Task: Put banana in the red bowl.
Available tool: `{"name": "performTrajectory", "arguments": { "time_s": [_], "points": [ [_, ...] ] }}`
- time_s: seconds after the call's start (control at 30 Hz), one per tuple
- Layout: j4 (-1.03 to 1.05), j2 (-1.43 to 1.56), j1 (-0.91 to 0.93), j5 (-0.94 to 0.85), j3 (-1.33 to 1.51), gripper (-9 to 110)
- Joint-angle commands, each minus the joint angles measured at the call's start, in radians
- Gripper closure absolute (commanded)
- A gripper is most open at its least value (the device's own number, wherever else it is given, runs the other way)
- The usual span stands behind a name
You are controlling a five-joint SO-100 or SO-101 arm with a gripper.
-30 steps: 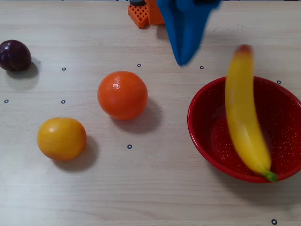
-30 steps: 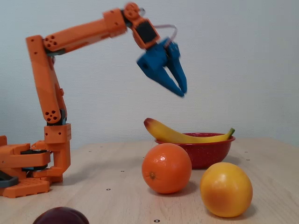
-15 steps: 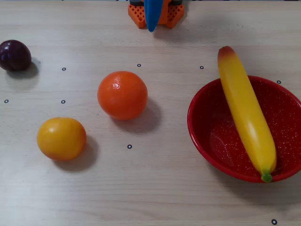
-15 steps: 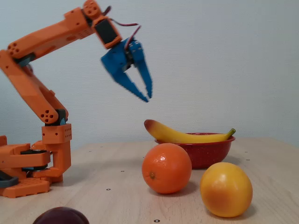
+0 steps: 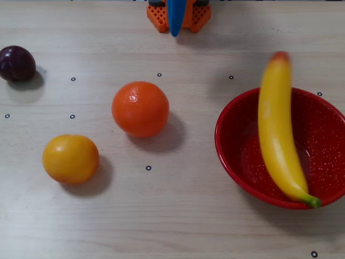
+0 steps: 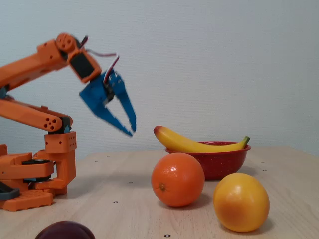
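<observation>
1. The banana (image 5: 277, 129) lay across the red bowl (image 5: 232, 145), longer than the bowl is wide. In the overhead view its reddish tip stuck out past the far rim, and its green stem end rested on the near rim at the lower right.
2. In the fixed view the banana (image 6: 197, 144) sat on top of the red bowl (image 6: 219, 162), its reddish tip overhanging the left rim and its green stem rising at the right rim.
3. Nothing touched the banana; the gripper (image 6: 128, 128) hung in the air well to the left of the bowl, above the table (image 6: 124, 199).
4. The blue fingers (image 6: 124, 107) stood apart with nothing between them, pointing down and to the right in the fixed view.
5. In the overhead view only a blue finger (image 5: 176, 16) showed at the top edge, in front of the orange arm base (image 5: 160, 16).
6. A round orange fruit (image 5: 140, 108) sat left of the bowl, clear of it.
7. A yellow-orange fruit (image 5: 70, 158) lay further left and nearer the bottom of the overhead view.
8. A dark purple fruit (image 5: 16, 63) rested at the left edge, well apart from the rest.
9. Small black ring marks (image 5: 148, 168) dotted the pale wooden tabletop.
</observation>
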Motion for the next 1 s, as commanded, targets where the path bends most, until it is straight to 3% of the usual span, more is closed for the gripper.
{"name": "performTrajectory", "arguments": {
  "time_s": [0.0, 0.43, 0.97],
  "points": [
    [-0.066, 0.080, 0.041, 0.028, 0.041, 102],
    [-0.164, 0.371, -0.018, 0.081, 0.512, 102],
    [-0.155, 0.505, -0.006, 0.103, 0.696, 102]
  ]
}}
